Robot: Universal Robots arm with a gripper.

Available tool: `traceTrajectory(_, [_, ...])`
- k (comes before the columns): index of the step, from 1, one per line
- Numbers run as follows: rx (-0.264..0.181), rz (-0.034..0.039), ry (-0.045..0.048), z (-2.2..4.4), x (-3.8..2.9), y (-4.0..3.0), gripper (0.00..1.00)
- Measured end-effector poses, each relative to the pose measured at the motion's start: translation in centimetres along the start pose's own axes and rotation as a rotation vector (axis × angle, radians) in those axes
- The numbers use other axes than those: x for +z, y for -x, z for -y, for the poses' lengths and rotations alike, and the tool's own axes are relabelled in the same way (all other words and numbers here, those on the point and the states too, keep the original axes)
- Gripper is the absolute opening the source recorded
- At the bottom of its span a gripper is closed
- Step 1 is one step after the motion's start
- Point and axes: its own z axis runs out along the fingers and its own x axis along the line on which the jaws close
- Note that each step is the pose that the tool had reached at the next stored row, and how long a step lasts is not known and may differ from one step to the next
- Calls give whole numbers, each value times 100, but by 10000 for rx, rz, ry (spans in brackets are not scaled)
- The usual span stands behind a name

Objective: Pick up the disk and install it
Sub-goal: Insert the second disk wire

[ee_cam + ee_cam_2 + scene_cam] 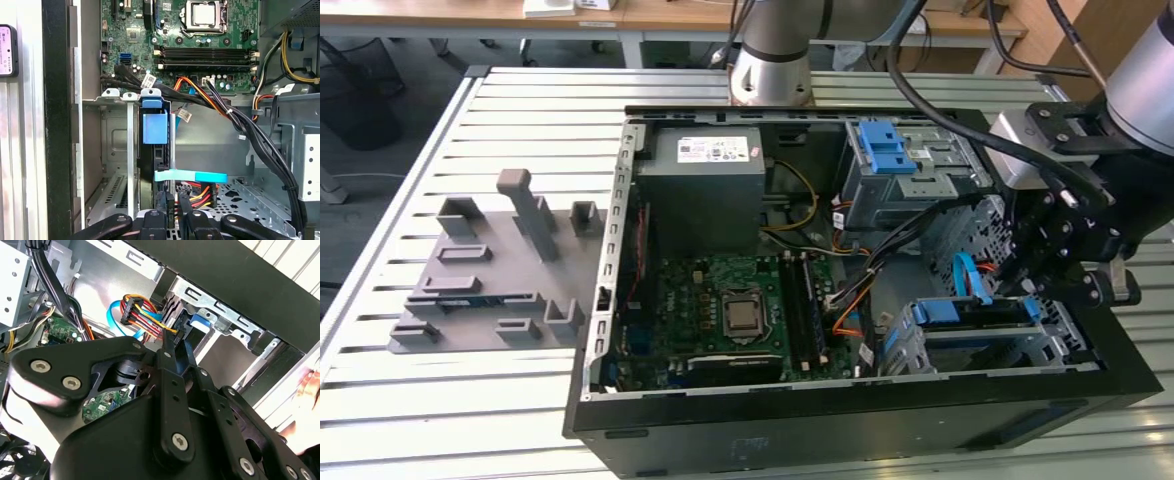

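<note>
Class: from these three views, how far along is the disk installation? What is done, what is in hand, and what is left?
Done: the silver hard drive in its blue plastic carrier stands edge-on inside the grey metal drive cage. In hand: the black gripper sits beside the red-yellow-black cable plug, holding no drive. Left: whether drive and plug are fully seated cannot be seen.

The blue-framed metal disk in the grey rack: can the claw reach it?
Probably yes: the claw sits right at the end of the blue-framed metal disk. Only the flat light-blue cable and the red-and-yellow wire bundle crowd that spot.
</note>
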Motion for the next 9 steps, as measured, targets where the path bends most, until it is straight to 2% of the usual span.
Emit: traceTrajectory(9, [-1, -4, 0, 2, -18, 1, 25])
